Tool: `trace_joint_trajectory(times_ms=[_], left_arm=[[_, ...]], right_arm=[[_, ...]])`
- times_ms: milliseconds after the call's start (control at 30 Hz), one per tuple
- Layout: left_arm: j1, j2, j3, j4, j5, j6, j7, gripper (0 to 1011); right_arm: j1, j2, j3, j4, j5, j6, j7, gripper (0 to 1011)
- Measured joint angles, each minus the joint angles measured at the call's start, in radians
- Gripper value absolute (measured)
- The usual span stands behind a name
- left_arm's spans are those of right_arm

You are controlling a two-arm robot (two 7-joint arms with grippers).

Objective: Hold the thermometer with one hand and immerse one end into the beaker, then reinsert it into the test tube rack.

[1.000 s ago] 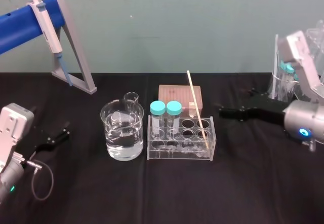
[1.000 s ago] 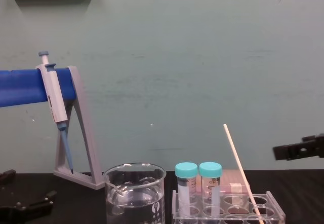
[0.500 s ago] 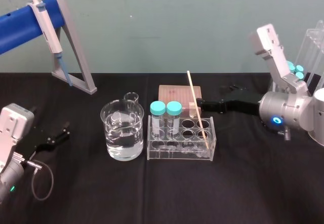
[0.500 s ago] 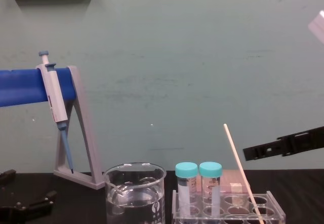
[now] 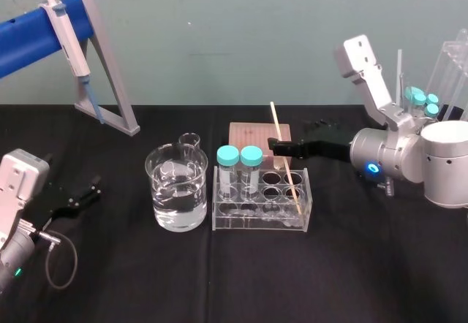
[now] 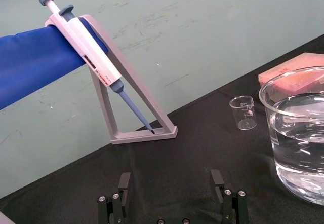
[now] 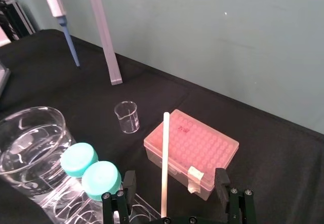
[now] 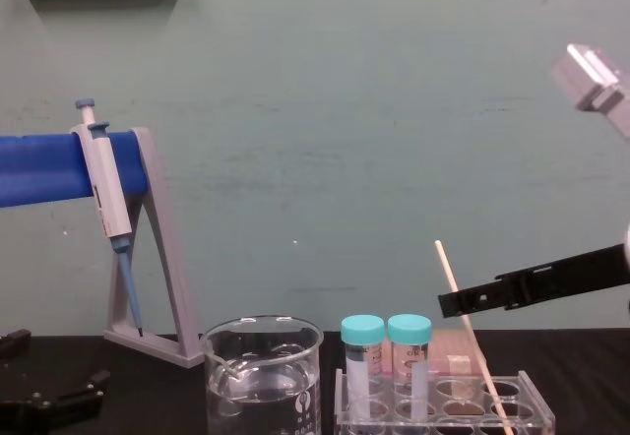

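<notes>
Cream thermometer [image 5: 276, 124] tilted in the clear rack [image 5: 262, 207]; right gripper [image 5: 275, 146] spread around it, not clamped.
Thermometer's lower end sits in a hole at the rack's right end and its top leans left toward the tubes. Seen from the right wrist, the rod [image 7: 164, 158] stands between the right gripper's [image 7: 175, 183] two black fingers, which are set wide apart, with a clear gap on each side. From the chest, the same gripper [image 8: 448, 303] crosses the rod [image 8: 479, 358] at about mid-height. Beaker [image 5: 177, 190], part filled with clear liquid, stands just beside the rack's left end on the black table [image 5: 365, 264]. Two teal-capped tubes [image 5: 239, 156] occupy the rack's left holes. Left gripper [image 5: 79, 197] rests low at the table's left, well apart from the beaker, fingers spread and holding nothing [image 6: 170, 183].
</notes>
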Motion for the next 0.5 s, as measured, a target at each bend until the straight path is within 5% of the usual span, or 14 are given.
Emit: trace_joint_trajectory(times_ms=[500], left_arm=[[0.000, 0.000, 0.000, 0.000, 0.000, 0.000, 0.000, 1004]], right_arm=[[0.045, -0.091, -0.018, 0.144, -0.054, -0.023, 0.000, 953]])
